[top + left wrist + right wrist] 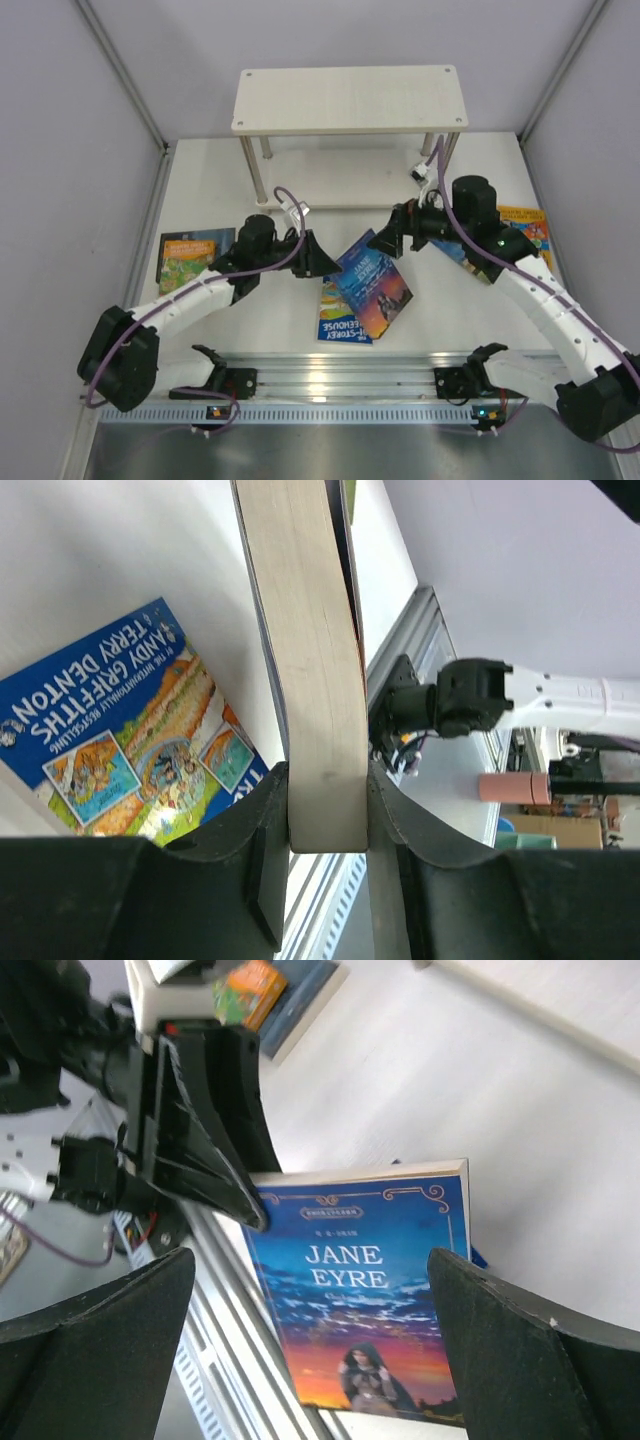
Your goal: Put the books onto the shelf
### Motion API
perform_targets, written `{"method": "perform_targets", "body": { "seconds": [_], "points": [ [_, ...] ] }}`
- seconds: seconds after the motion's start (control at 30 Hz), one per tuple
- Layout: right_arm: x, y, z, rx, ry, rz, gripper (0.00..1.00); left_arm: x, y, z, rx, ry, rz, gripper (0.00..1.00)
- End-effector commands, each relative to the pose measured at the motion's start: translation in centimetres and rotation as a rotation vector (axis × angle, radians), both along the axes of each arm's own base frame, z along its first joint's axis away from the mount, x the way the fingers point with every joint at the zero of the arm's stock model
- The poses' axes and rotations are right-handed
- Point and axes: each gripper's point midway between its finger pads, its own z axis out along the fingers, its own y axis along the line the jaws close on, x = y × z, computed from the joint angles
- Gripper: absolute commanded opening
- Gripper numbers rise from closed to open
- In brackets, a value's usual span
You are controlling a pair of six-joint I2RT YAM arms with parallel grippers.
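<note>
- The biggest risk, in our judgement, is on the way to the shelf [350, 98]. It stands at the far side of the table [230, 170], well apart from the lifted book, and we see no book on its top board. The Jane Eyre paperback [375, 282] hangs tilted in mid-air, pinched at one edge only, so it could pivot or slip out during that reach.
- Next, the paperback hangs directly above the treehouse book [338, 318], which lies flat near the front rail. If the paperback drops, it lands on that book and may push it toward the edge.
- A smaller risk is the two arms meeting. Their wrists face each other closely over the middle of the table, and a careless swing could knock the paperback.
- The green book [190, 258] on the left and the orange-yellow book [525, 225] on the right lie flat and out of the way.
- The left pincer [328, 810] is narrow, with both fingers pressed against the paperback's page block.
- The right pincer [310, 1255] is spread wide. Its fingers frame the cover without touching it, and it holds nothing.
</note>
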Motion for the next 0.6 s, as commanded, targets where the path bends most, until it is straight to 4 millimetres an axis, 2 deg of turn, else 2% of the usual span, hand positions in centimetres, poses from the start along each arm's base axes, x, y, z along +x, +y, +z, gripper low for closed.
{"method": "perform_targets", "body": {
  "seconds": [0.0, 0.03, 0.1, 0.13, 0.17, 0.57],
  "points": [
    [-2.0, 1.0, -0.5, -0.022, 0.004, 0.222, 1.0, -2.6, 0.6, 5.5, -0.108, -0.17, -0.15, 0.0],
    [-2.1, 1.3, -1.6, -0.024, 0.041, 0.255, 1.0, -2.9, 0.9, 6.2, -0.116, -0.196, -0.153, 0.0],
    [-3.0, 1.8, -2.5, -0.005, 0.07, 0.329, 0.98, -3.6, 1.3, 6.3, -0.107, -0.207, -0.169, 0.0],
    [-3.4, 1.8, -3.8, -0.007, 0.109, 0.35, 0.98, -3.8, 1.6, 6.9, -0.111, -0.228, -0.166, 0.0],
    [-3.7, 1.9, -4.3, -0.002, 0.116, 0.369, 0.97, -3.9, 1.8, 6.8, -0.103, -0.23, -0.159, 0.0],
    [-4.0, 1.9, -7.3, 0.015, 0.153, 0.359, 1.0, -4.8, 2.7, 8.0, -0.118, -0.269, -0.199, 0.0]
  ]
}}
